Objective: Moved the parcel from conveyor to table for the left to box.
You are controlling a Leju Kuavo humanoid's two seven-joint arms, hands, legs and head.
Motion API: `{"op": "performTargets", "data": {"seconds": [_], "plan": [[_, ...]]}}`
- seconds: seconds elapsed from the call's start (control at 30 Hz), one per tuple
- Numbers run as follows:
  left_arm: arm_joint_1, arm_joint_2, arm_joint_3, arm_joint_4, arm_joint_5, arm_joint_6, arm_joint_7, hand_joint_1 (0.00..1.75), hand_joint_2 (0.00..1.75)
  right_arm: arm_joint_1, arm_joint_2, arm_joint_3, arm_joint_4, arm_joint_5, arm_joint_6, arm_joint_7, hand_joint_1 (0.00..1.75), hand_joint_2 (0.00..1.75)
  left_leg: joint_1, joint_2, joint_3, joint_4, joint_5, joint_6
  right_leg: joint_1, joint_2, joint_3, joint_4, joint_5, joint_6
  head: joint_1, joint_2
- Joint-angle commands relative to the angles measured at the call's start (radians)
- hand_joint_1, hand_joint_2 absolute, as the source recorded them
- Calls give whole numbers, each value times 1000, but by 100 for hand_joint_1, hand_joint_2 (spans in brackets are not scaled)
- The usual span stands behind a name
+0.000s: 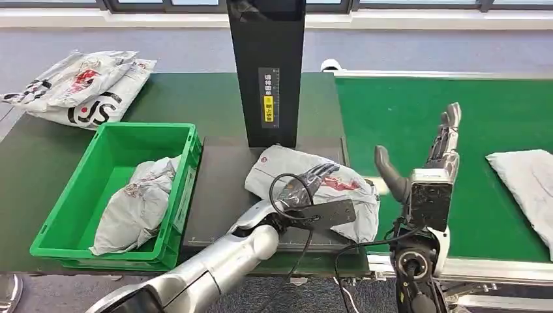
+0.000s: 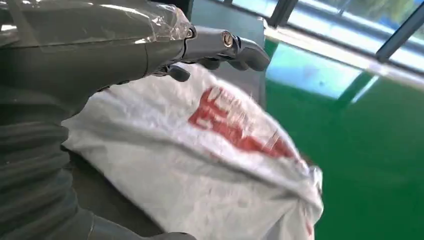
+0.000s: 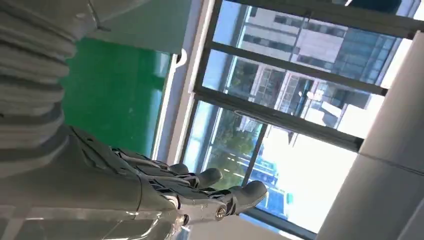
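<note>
Left hand (image 1: 306, 186) hovers open just above the parcel (image 1: 326, 189), fingers spread over its top rather than closed round it; the parcel rests on the dark table pad (image 1: 222, 189), just beside the conveyor (image 1: 417, 111). Right hand (image 1: 424, 160) stands upright over the belt edge, fingers straight, holding nothing. Judged: transfer complete, boxing step starting; next, a firm grasp and a carry left into the green crate (image 1: 65, 222).

Parcel (image 1: 339, 186) crinkled glossy plastic; box (image 1: 114, 189) smooth green plastic.
</note>
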Motion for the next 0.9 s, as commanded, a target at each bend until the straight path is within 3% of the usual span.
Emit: {"op": "performTargets", "data": {"seconds": [0.03,0.2,0.67,0.9], "plan": [[-52,2,-175,142,40,-10,44,0,175,-45,30,-50,75,3,9,6,0,175,1,1,1,0,0,0,1,0,1,-1,0,0,0,0],[-57,2,-250,179,72,24,88,0,175,-34,39,-53,47,8,24,8,0,175,0,0,0,0,0,0,1,0,1,-1,0,0,0,0],[-62,2,-270,197,58,41,103,0,175,-28,39,-50,38,10,26,7,0,175,1,0,0,0,0,0,1,-1,1,-1,0,-1,0,0],[-74,2,-382,258,-35,79,191,5,175,-30,35,-21,28,4,38,2,0,175,1,1,0,0,0,0,1,0,1,-1,0,-1,0,0]]}}
